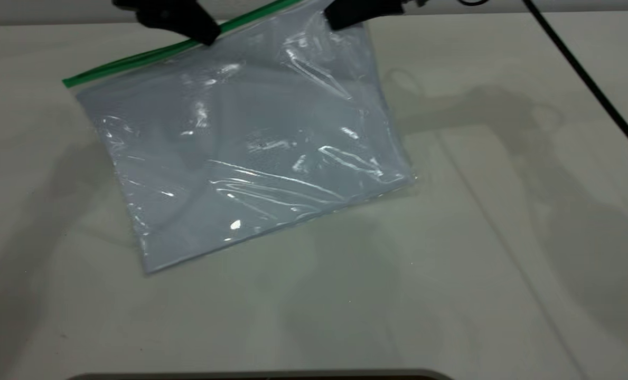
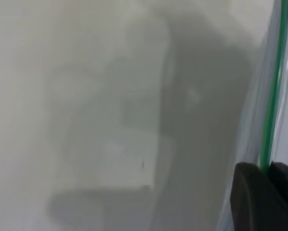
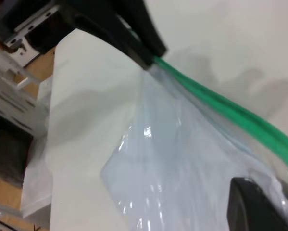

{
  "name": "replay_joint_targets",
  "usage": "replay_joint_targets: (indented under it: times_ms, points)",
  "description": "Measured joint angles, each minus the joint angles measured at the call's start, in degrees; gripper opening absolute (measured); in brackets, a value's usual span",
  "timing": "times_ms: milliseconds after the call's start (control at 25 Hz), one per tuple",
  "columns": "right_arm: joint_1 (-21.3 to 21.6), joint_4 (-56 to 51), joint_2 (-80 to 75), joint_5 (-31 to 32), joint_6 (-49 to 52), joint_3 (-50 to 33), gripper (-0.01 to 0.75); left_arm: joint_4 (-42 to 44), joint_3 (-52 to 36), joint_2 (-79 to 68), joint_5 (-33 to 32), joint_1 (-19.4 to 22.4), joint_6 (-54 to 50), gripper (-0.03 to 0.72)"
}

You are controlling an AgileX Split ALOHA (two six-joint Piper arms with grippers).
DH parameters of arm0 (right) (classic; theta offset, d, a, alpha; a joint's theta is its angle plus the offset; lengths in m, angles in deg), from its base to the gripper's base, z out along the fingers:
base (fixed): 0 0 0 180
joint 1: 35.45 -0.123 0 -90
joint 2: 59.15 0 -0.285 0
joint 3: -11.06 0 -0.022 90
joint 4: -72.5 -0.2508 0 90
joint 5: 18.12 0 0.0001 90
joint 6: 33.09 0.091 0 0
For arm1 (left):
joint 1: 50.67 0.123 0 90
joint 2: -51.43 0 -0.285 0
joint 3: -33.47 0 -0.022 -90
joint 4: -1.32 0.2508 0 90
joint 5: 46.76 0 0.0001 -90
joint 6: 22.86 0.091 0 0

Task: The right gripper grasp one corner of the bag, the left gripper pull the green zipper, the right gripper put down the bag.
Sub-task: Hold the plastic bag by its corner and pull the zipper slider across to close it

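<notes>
The bag (image 1: 240,148), a clear pouch with pale sheets inside, hangs tilted above the table, its low edge near or on the surface. The green zipper (image 1: 134,58) runs along its raised top edge. My right gripper (image 1: 340,18) is shut on the bag's top right corner, by the crinkled margin; one of its fingers (image 3: 252,207) presses on the plastic. My left gripper (image 1: 204,35) is shut on the green zipper about midway along. In the left wrist view the green zipper (image 2: 273,86) runs in between the black jaws of the left gripper (image 2: 268,169). In the right wrist view the zipper (image 3: 230,113) leads to the left gripper (image 3: 148,55).
The pale table (image 1: 477,253) spreads around the bag. A black cable (image 1: 583,74) trails across the back right. A dark rim (image 1: 261,376) lies at the front edge. Metal framing (image 3: 14,120) stands beyond the table's edge.
</notes>
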Motion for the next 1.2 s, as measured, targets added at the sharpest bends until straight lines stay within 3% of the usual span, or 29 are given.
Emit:
replay_joint_targets:
  times_ms: [440,880,1040,1200]
  points:
    - [1.14,4.72,0.0,-10.06,7.36,0.0,0.033,15.12,0.0,-0.04,-2.56,4.09,-14.77,0.053]
    - [1.14,7.51,0.0,-13.41,9.6,0.0,0.039,17.77,0.0,-0.04,-4.31,5.29,-18.01,0.055]
    - [1.14,8.1,0.0,-13.54,9.97,0.0,0.103,17.72,0.0,-0.04,-5.14,5.29,-18.12,0.091]
    - [1.73,10.98,0.0,-13.74,13.2,0.0,0.275,18.83,0.0,-0.04,-7.21,5.65,-20.24,0.225]
